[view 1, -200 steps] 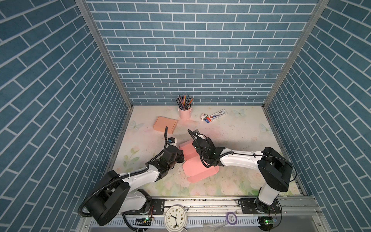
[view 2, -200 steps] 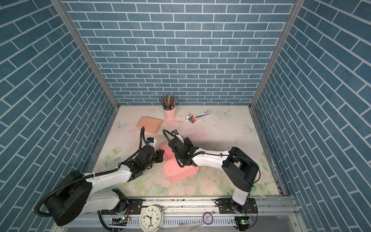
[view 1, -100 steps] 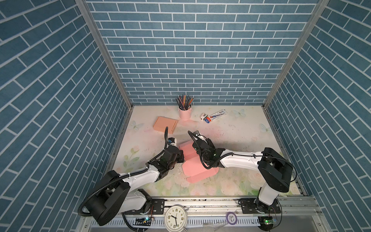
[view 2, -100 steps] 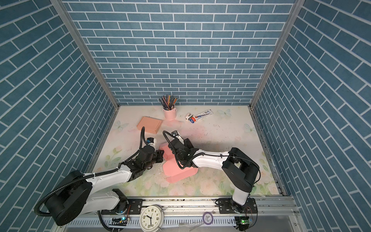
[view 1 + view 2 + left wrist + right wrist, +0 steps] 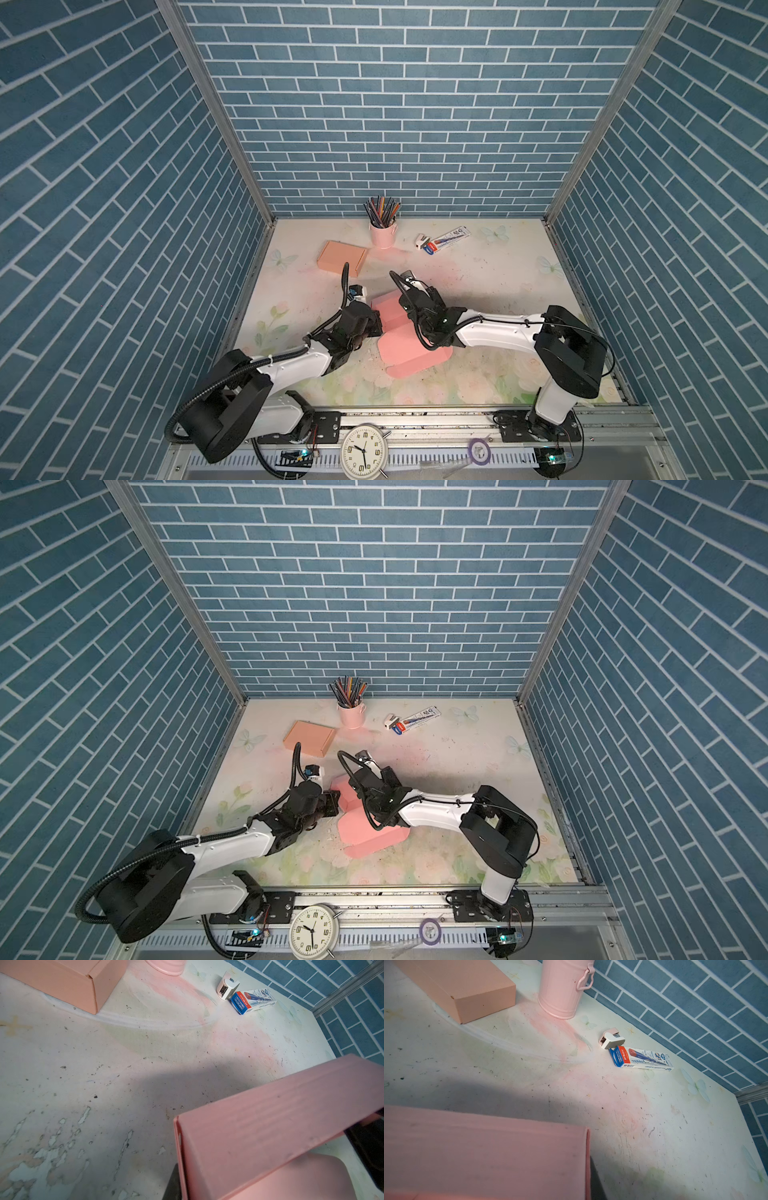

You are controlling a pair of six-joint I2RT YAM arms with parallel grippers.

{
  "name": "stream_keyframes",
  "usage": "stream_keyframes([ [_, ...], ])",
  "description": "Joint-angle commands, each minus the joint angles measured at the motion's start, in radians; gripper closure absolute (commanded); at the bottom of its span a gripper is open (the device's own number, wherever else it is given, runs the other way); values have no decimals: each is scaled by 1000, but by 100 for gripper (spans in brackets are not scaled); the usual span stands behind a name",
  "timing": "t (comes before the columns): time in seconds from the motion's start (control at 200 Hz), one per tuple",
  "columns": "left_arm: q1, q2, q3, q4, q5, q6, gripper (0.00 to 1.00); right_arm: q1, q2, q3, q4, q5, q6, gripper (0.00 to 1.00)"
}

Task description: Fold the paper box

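Paper box [image 5: 401, 353], pink, partly folded: lies on the table [image 5: 498, 282] well in front of the pencil cup [image 5: 383, 235], toward the arm bases. Left gripper [image 5: 376, 323] and right gripper [image 5: 409, 309]: both narrow, each pinching one of the paper box's opposite side walls. Tan box [image 5: 341, 257] is just left of the pencil cup, with the stapler [image 5: 422, 240] and pencil pack [image 5: 451, 237] to its right.

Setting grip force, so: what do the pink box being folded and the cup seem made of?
The pink box looks like corrugated cardboard, matte: faint parallel ribs cross its panel, and its cut edge is thin. The cup is probably painted metal, pink with a soft sheen: ringed wall, thin bent handle; plastic can't be ruled out.
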Motion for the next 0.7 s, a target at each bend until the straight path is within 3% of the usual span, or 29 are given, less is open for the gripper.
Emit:
stream_keyframes([
  [0.0, -11, 11, 17, 55, -11, -10, 87, 3, -55, -35, 10, -59, 7, 88],
  [0.275, -13, 26, 19, 61, -16, -10, 87, 1, -118, -79, 37, -118, 38, 78],
  [0.695, -13, 45, 33, 48, -55, 47, 87, 0, -320, -178, 18, -313, 135, 50],
])
